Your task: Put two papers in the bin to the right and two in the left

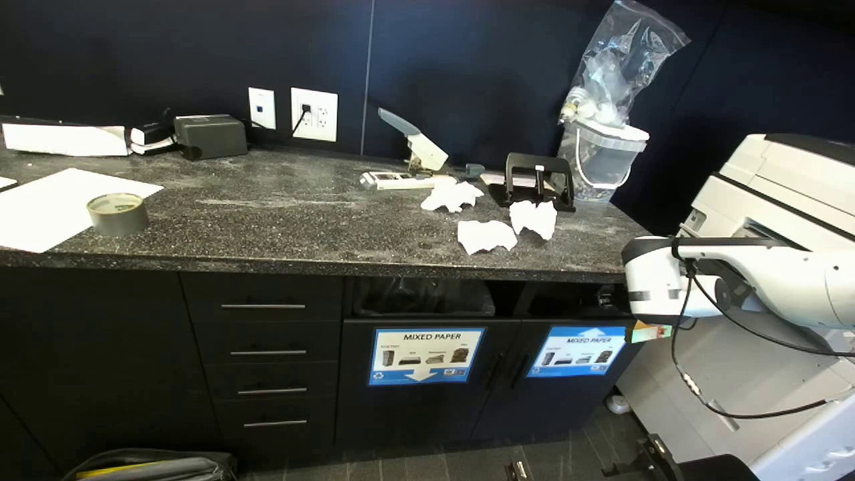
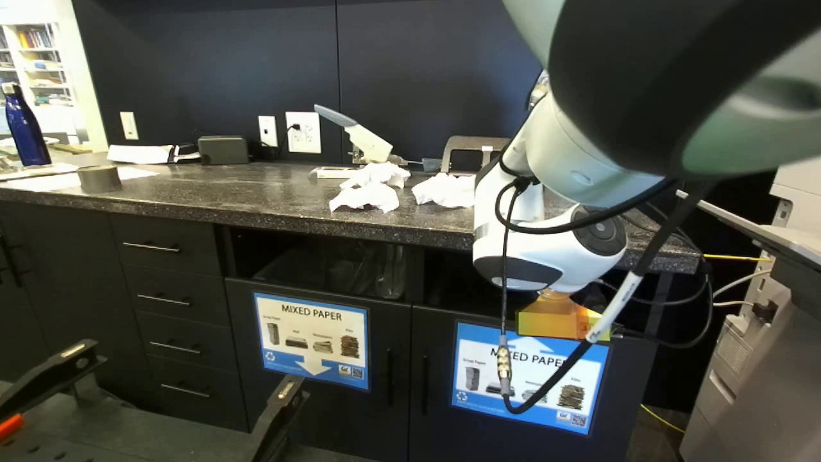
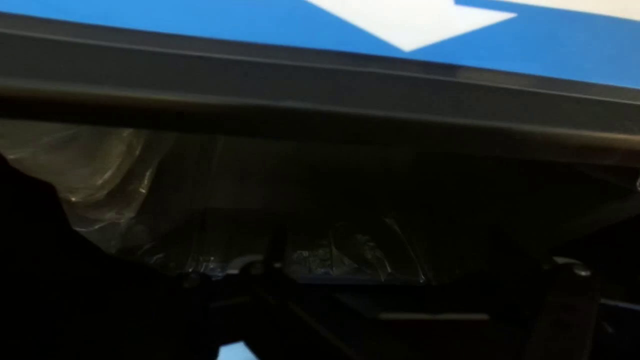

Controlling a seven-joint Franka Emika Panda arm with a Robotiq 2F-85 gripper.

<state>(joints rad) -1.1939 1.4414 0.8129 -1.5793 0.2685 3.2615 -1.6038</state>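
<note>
Dark counter point(image 1: 287, 230), three papers point(image 1: 486, 237) right of centre

Free room leftward to tape point(image 1: 120, 217) along front edge point(image 1: 267, 265); gripper point(image 3: 413, 267) fingers spread.

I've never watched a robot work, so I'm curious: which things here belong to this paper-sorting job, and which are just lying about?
For the job:
three crumpled white papers
right bin
left bin

Just lying about:
tape roll
flat white sheet
black hole punch
clear plastic bucket
blue bottle
</note>
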